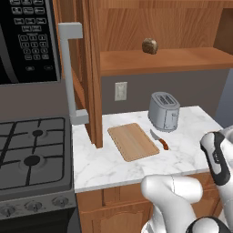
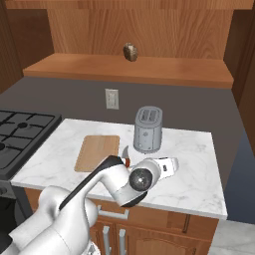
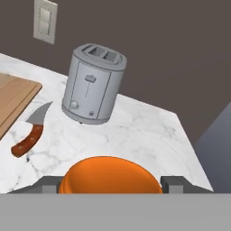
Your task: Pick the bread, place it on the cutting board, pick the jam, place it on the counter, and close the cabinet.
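Observation:
The jam (image 3: 110, 173), a squat orange jar, sits between the two dark fingertips of my gripper (image 3: 110, 184), which is shut on it low over the counter (image 3: 135, 131). The bread (image 1: 149, 46) (image 2: 130, 52), a small dark speckled chunk, rests on the shelf of the open cabinet (image 1: 164, 61). On the counter (image 1: 182, 154), left of the toaster, the cutting board (image 1: 133, 141) (image 2: 97, 152) lies flat and bare. The cabinet door (image 1: 91, 68) stands swung out, showing its grey bar handle (image 1: 68, 73).
A grey toaster (image 1: 164, 110) (image 3: 92, 85) stands at the back of the counter. An orange-handled knife (image 1: 160, 140) (image 3: 29, 135) lies between it and the board. A stove (image 1: 32, 154) is on the left, a microwave (image 1: 27, 41) above it.

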Controlling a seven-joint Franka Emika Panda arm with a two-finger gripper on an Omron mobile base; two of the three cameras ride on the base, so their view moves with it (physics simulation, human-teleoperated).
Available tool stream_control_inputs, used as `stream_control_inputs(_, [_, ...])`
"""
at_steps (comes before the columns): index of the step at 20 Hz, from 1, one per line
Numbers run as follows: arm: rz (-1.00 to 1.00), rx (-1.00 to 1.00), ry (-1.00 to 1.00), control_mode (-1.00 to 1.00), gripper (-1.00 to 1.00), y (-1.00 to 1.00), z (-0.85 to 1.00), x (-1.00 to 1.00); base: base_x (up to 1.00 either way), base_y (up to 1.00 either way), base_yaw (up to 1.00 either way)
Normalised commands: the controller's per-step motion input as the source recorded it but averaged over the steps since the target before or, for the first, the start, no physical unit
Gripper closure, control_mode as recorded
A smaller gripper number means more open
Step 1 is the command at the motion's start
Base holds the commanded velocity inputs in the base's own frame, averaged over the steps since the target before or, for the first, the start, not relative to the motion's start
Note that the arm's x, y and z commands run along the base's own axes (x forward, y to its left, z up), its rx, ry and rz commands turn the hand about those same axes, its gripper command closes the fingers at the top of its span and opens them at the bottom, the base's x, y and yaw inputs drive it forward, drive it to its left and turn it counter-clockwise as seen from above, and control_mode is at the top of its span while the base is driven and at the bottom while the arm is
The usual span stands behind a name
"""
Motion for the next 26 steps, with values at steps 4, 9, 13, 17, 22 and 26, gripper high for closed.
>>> stream_control_inputs(4, [0.00,0.00,0.02,-1.00,1.00,-0.14,-0.21,0.00,0.00,0.00,0.00])
stream_control_inputs(9, [0.00,0.00,0.00,-1.00,1.00,-0.01,-0.38,0.00,0.00,0.00,0.00])
stream_control_inputs(13, [0.00,0.00,0.00,-1.00,1.00,0.00,-0.42,0.01,0.00,0.00,0.00])
stream_control_inputs(17, [0.00,0.00,0.00,-1.00,1.00,0.00,-0.31,0.02,0.00,0.00,0.00])
stream_control_inputs(22, [0.00,0.00,0.00,-1.00,1.00,0.00,-0.22,0.01,0.00,0.00,0.00])
stream_control_inputs(26, [0.00,0.00,0.00,-1.00,1.00,0.00,-0.20,0.00,0.00,0.00,0.00])
